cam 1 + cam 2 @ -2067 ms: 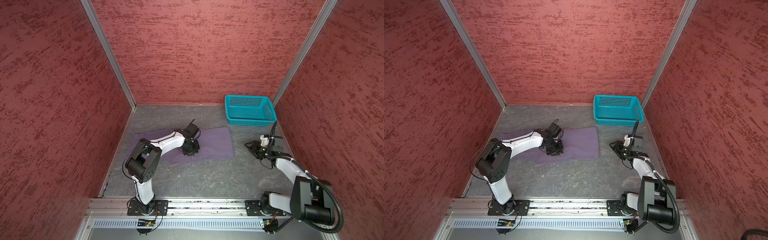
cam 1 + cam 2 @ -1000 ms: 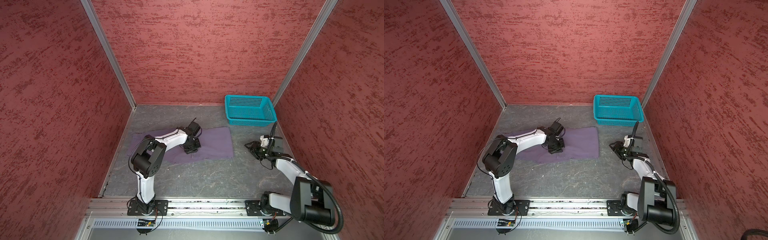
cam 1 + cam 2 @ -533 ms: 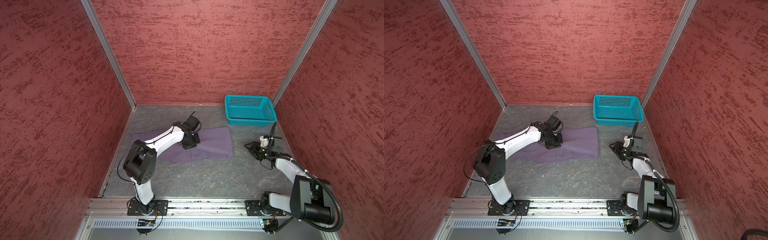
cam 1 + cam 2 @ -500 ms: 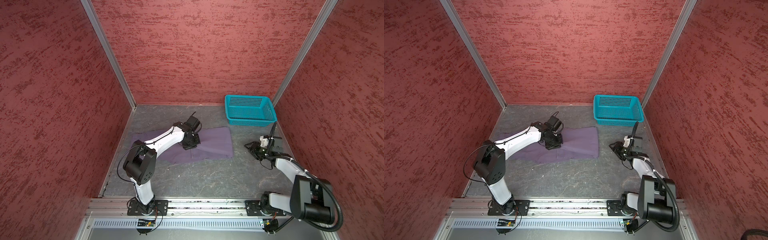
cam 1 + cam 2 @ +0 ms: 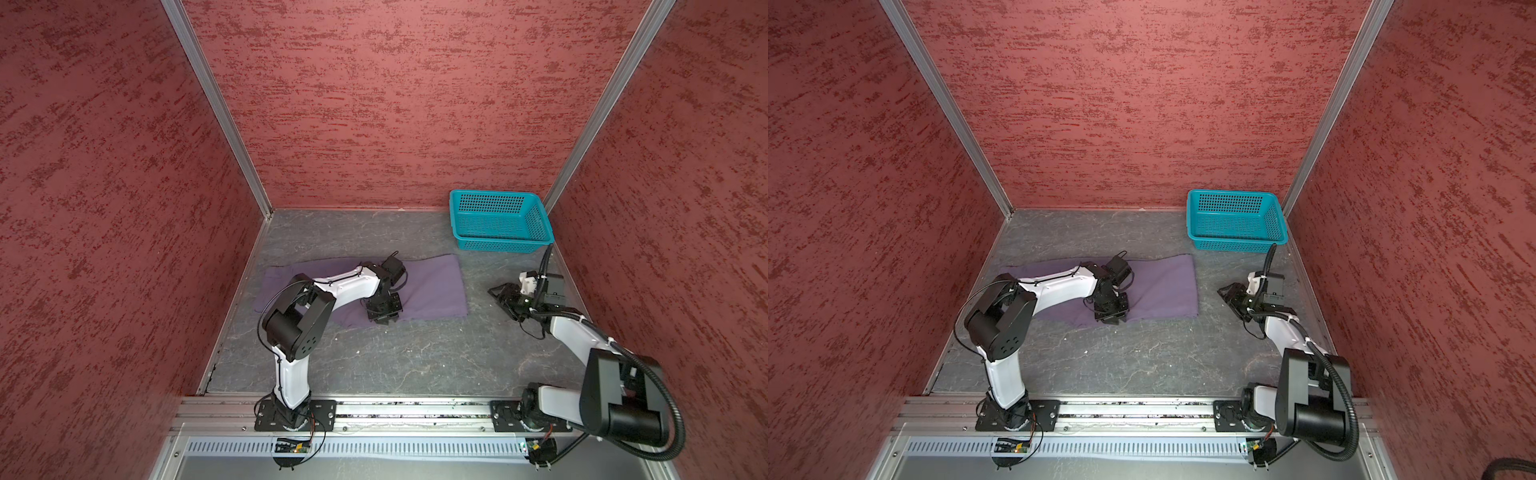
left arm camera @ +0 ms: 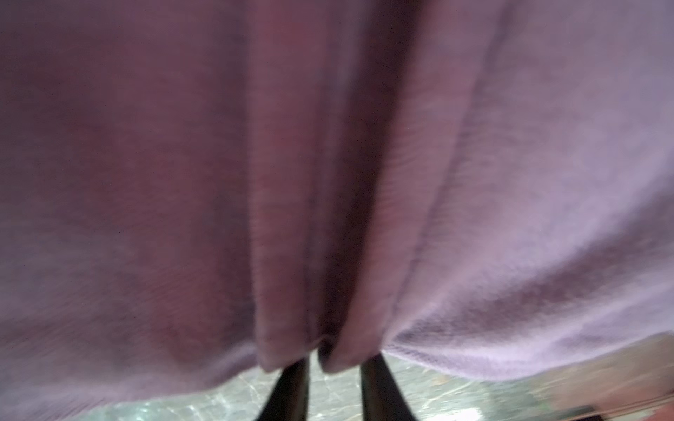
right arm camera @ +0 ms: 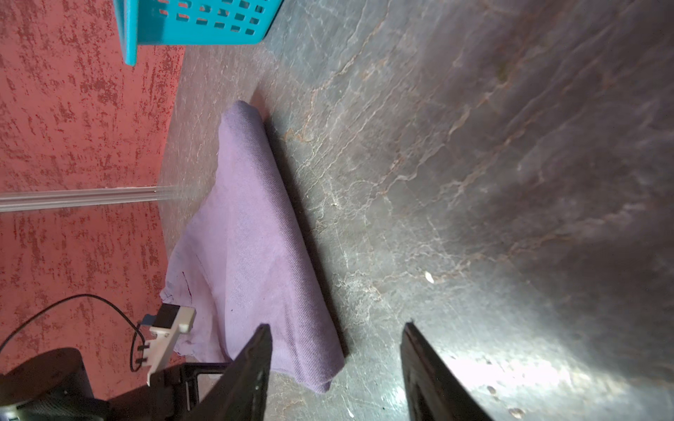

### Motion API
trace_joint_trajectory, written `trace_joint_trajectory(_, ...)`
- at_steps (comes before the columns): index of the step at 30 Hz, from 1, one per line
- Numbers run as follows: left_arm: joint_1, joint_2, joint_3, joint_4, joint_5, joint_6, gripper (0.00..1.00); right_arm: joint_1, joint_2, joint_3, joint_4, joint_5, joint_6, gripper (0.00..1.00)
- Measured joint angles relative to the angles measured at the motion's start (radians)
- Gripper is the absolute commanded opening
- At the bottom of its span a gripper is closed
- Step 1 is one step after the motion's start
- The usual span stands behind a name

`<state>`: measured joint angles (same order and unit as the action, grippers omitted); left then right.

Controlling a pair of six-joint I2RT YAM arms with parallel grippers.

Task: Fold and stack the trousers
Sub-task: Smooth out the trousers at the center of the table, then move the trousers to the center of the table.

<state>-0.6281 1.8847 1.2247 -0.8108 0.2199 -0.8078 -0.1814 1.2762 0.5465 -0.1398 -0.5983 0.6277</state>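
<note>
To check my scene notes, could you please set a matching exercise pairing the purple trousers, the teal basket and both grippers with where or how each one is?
Things
1. long dusty-purple soft cloth trousers
2. teal perforated plastic basket
3. left gripper with black fingers
4. right gripper with black fingers

Place or state
A. in the far right corner
B. jaws apart over the bare grey table, holding nothing
C. spread flat across the middle
D. down at the near edge of the purple cloth

Pairs: 1-C, 2-A, 3-D, 4-B
</note>
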Motion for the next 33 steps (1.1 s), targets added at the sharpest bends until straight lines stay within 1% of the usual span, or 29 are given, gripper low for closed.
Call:
trace_joint_trajectory(5, 0.089, -0.040, 0.015, -0.027, -0.030, 0.018, 0.33, 0.031, -0.009, 0.010, -0.014, 0.016, -0.015, 0.64)
trace_joint_trajectory(10, 0.158, -0.138, 0.085, -0.050, -0.072, 0.047, 0.34, 0.140, 0.016, 0.078, -0.017, 0.060, -0.031, 0.65)
trace_joint_trajectory(13, 0.183, -0.197, 0.098, -0.048, -0.071, 0.057, 0.34, 0.209, 0.080, 0.131, -0.002, 0.090, -0.035, 0.65)
trace_joint_trajectory(16, 0.197, -0.229, 0.092, -0.047, -0.068, 0.063, 0.34, 0.273, 0.177, 0.187, 0.013, 0.117, -0.038, 0.65)
trace_joint_trajectory(19, 0.214, -0.249, 0.054, -0.042, -0.058, 0.064, 0.34, 0.314, 0.277, 0.230, 0.031, 0.135, -0.037, 0.63)
trace_joint_trajectory(22, 0.251, -0.273, -0.015, -0.037, -0.042, 0.064, 0.34, 0.329, 0.346, 0.238, 0.047, 0.145, -0.036, 0.60)
trace_joint_trajectory(25, 0.295, -0.301, -0.080, -0.035, -0.034, 0.065, 0.35, 0.340, 0.387, 0.238, 0.049, 0.151, -0.031, 0.53)
trace_joint_trajectory(27, 0.320, -0.317, -0.108, -0.034, -0.026, 0.065, 0.35, 0.347, 0.396, 0.238, 0.067, 0.151, -0.030, 0.46)
trace_joint_trajectory(28, 0.333, -0.325, -0.117, -0.032, -0.021, 0.065, 0.35, 0.352, 0.401, 0.238, 0.073, 0.150, -0.030, 0.41)
trace_joint_trajectory(30, 0.348, -0.335, -0.130, -0.026, -0.016, 0.065, 0.35, 0.363, 0.411, 0.238, 0.082, 0.148, -0.028, 0.28)
trace_joint_trajectory(31, 0.351, -0.338, -0.132, -0.025, -0.016, 0.066, 0.35, 0.367, 0.416, 0.237, 0.086, 0.147, -0.026, 0.19)
trace_joint_trajectory(33, 0.351, -0.338, -0.132, -0.016, -0.016, 0.069, 0.35, 0.370, 0.417, 0.232, 0.090, 0.147, -0.029, 0.08)
